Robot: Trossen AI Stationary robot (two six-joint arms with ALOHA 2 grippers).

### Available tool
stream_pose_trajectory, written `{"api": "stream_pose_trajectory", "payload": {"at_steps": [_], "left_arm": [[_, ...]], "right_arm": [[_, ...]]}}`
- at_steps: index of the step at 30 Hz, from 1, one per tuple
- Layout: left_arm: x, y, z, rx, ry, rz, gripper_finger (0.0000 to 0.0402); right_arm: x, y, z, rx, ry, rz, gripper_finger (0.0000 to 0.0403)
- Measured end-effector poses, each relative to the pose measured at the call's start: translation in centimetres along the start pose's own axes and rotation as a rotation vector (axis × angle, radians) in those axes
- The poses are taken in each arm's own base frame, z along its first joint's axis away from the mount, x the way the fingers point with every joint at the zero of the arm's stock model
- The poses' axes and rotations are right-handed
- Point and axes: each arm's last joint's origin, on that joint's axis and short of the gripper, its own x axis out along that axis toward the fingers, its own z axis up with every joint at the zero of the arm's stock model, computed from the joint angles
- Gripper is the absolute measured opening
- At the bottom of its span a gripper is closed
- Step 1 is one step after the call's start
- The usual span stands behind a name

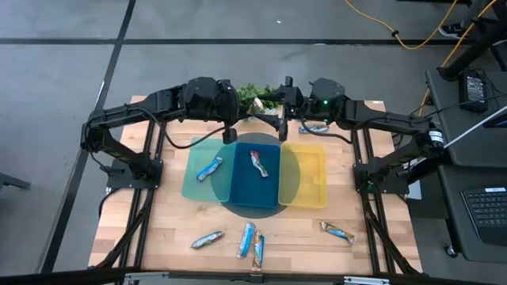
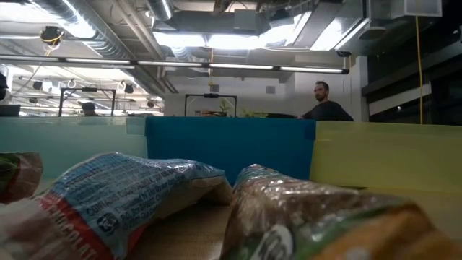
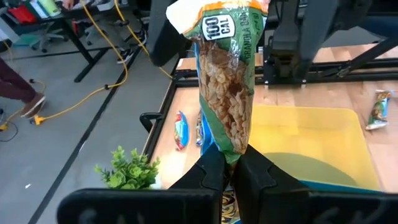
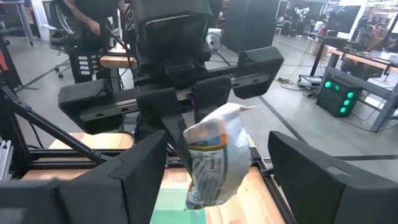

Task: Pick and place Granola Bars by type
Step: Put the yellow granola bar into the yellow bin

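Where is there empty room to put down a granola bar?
The yellow bin looks bare. Bare wood lies between the bins and the front row of bars. The teal bin and blue bin each hold one bar. The back edge is crowded.

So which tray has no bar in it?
The yellow tray, on the right. The teal tray and blue tray each hold one granola bar.

A small green plant stands at the far edge of the wooden table. Three trays lie side by side in the middle: teal, blue and yellow. On the dark desk at the right there is a keyboard
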Motion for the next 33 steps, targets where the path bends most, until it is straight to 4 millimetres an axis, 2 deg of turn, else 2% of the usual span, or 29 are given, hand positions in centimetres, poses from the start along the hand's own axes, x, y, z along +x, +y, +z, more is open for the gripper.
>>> {"api": "stream_pose_trajectory", "payload": {"at_steps": [4,8,22,28,33], "left_arm": [[-0.02,-0.19,0.15,0.003,-0.012,0.0,0.0008],[-0.02,-0.21,0.2,0.002,-0.017,0.0,0.0008],[-0.04,-0.16,0.36,-0.002,-0.034,0.003,0.0011],[-0.04,-0.15,0.36,-0.007,-0.034,0.004,0.0022],[-0.53,-0.06,0.33,-0.003,-0.005,0.019,0.0059]], "right_arm": [[0.13,-0.12,0.1,-0.002,-0.003,-0.002,0.0277],[0.15,-0.12,0.21,-0.003,-0.016,-0.001,0.0246],[0.14,-0.06,0.28,-0.012,-0.025,0.022,0.0044],[0.15,-0.06,0.27,-0.03,-0.024,0.02,0.004],[0.13,-0.28,0.23,-0.03,-0.021,0.014,0.0045]]}}
